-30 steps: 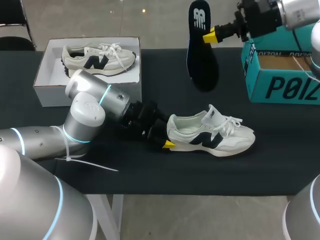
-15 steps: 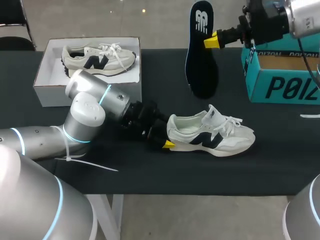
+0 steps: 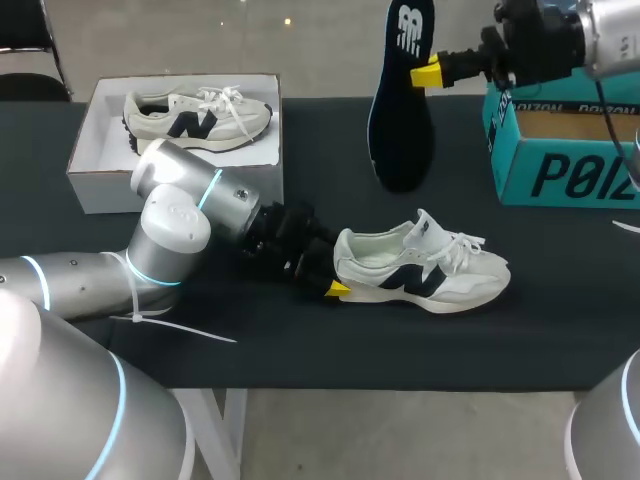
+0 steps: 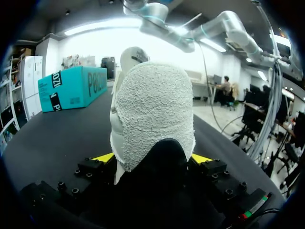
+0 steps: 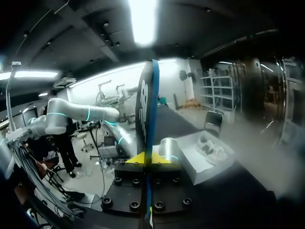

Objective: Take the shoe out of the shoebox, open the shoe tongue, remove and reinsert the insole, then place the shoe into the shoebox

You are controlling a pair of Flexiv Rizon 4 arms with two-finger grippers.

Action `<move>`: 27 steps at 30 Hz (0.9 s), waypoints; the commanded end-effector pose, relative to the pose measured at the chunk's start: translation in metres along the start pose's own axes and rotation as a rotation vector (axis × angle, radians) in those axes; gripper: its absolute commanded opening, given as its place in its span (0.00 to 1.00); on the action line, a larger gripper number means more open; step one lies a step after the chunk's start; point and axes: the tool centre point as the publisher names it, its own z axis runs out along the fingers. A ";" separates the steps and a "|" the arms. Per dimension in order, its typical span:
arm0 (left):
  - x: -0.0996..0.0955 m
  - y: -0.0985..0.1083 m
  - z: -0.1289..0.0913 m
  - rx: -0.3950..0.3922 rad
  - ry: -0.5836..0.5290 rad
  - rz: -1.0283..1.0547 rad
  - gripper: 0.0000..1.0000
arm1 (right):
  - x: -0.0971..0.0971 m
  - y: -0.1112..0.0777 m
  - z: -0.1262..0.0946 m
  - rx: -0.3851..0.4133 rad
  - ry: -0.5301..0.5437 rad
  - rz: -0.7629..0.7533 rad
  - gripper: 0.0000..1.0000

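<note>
A white sneaker with a dark logo (image 3: 430,275) lies on its sole on the black table, toe pointing right. My left gripper (image 3: 330,280) has its fingers on both sides of the heel. From the left wrist view, the terry-lined heel (image 4: 152,109) fills the gap between the yellow tips of my left gripper (image 4: 152,157). High above the table's far side, my right gripper (image 3: 428,73) is shut on the edge of the dark insole (image 3: 400,100), which hangs nearly upright. The right wrist view shows the insole (image 5: 147,109) edge-on, rising out of my right gripper (image 5: 150,158).
A white shoebox (image 3: 100,170) at the back left holds a second matching sneaker (image 3: 195,115). A teal cardboard box (image 3: 560,170) stands open at the back right, and it also appears in the left wrist view as the teal box (image 4: 71,88) beyond the shoe.
My right gripper has shifted slightly right with the insole, whose lower end has swung a little to the left. The left arm and the sneaker have stayed put.
</note>
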 end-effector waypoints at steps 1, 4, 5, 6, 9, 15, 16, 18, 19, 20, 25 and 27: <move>-0.002 0.005 0.005 -0.002 0.001 -0.001 0.00 | 0.016 0.001 -0.017 -0.068 0.007 0.014 0.00; -0.002 0.005 0.005 -0.002 0.001 -0.001 0.00 | 0.027 0.011 -0.023 -0.083 0.011 0.037 0.00; -0.002 0.005 0.005 -0.002 0.001 -0.001 0.00 | 0.030 0.014 -0.024 -0.084 0.018 0.048 0.00; -0.002 0.005 0.005 -0.002 0.001 -0.001 0.00 | 0.033 0.016 -0.024 -0.072 0.011 0.058 0.00; -0.002 0.005 0.005 -0.002 0.001 -0.001 0.00 | 0.041 0.019 -0.022 -0.041 0.013 0.099 0.00; -0.002 0.005 0.005 -0.002 0.001 -0.001 0.00 | 0.057 0.020 -0.014 0.002 0.020 0.195 0.00; -0.002 0.005 0.005 -0.002 0.001 -0.001 0.00 | 0.061 0.021 -0.014 0.005 0.017 0.206 0.00; -0.002 0.005 0.005 -0.002 0.001 -0.001 0.00 | 0.068 0.021 -0.013 0.009 0.011 0.217 0.00; -0.002 0.005 0.005 -0.002 0.001 -0.001 0.00 | 0.071 0.020 -0.013 0.008 0.005 0.222 0.00; -0.002 0.005 0.005 -0.002 0.001 -0.001 0.00 | 0.073 0.020 -0.013 0.011 -0.002 0.227 0.00; -0.002 0.005 0.005 -0.002 0.001 -0.001 0.00 | 0.078 0.015 -0.015 0.034 -0.068 0.232 0.00; -0.002 0.005 0.005 -0.002 0.001 -0.001 0.00 | 0.078 0.015 -0.015 0.034 -0.068 0.232 0.00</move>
